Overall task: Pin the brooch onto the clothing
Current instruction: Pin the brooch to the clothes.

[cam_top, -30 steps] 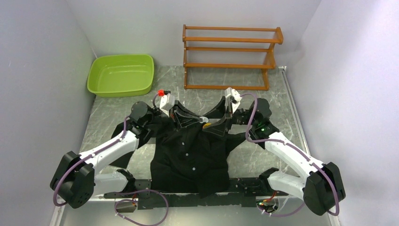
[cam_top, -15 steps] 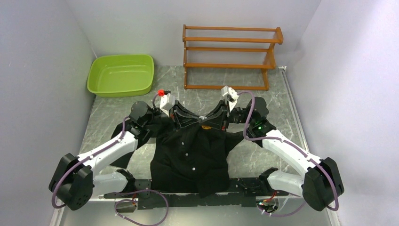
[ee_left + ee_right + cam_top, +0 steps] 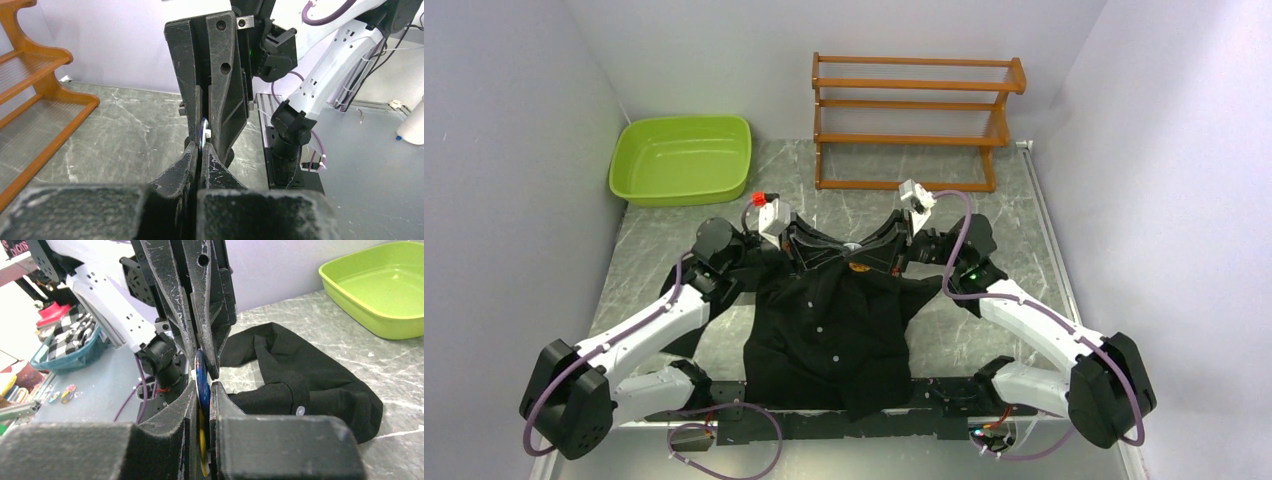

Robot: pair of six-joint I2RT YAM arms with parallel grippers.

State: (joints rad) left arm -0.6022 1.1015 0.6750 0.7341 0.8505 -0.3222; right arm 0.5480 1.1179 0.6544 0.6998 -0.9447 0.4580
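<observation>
The black clothing (image 3: 829,330) lies flat on the table between the arms, collar at the far end. A sleeve (image 3: 300,375) with a white button shows in the right wrist view. Above the collar the two grippers meet tip to tip. The small orange brooch (image 3: 859,267) sits between them. My right gripper (image 3: 203,387) is shut on the brooch (image 3: 200,372), seen edge-on as a blue disc with a yellow one behind. My left gripper (image 3: 201,145) is shut, with the brooch's blue-white edge (image 3: 204,132) pinched at its tips. The right gripper's fingers (image 3: 225,90) face it.
A green tub (image 3: 682,158) stands at the back left of the table. A wooden rack (image 3: 914,120) stands at the back centre against the wall. White walls close in both sides.
My right gripper has closed its jaws on the brooch. The left gripper stayed shut and barely shifted.
</observation>
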